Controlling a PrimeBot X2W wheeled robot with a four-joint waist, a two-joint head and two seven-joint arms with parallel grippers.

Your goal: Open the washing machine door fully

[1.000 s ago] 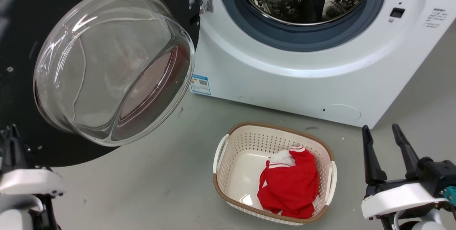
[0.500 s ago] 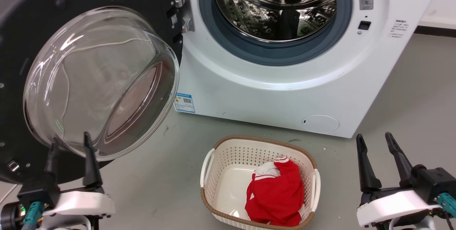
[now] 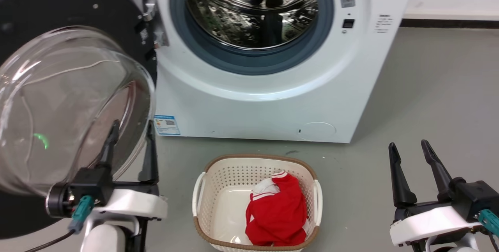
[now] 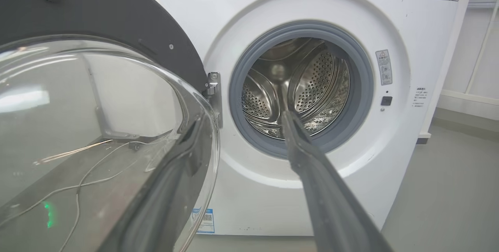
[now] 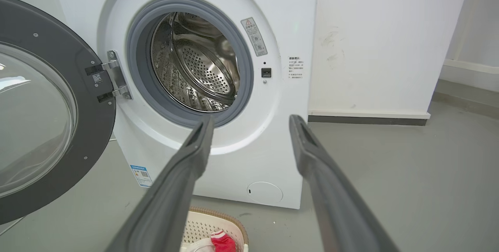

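The washing machine door (image 3: 70,100) is swung out wide on its metal hinge (image 3: 150,14). Its inner side faces the robot, so the clear glass bowl bulges straight at the camera with the black rim around it. It hangs right in front of the left hand (image 3: 133,125) and off to that hand's left.

The left hand's 2 fingers are spread wide with nothing between them. In the left wrist view, 1 finger lines up with the near edge of the glass bowl and the other points past it at the steel drum (image 3: 253,10). I honestly can't tell whether that first finger touches the glass or just sits in front of it.

The right hand (image 3: 408,144) is well apart from the door, way over on the other side. Its fingers are also spread wide, it's empty, and it's above the grey floor (image 3: 429,88). In its wrist view the fingers point toward the lower front of the white washing machine (image 3: 273,103), just below the grey-blue rubber ring (image 3: 249,63).

Between the 2 hands and a bit ahead of them, a white perforated laundry basket (image 3: 257,164) with a brown rim stands on the floor. There's a red garment (image 3: 276,213) with white stripes inside, bunched toward the right hand's side. The basket is near the machine's front but not touching it.
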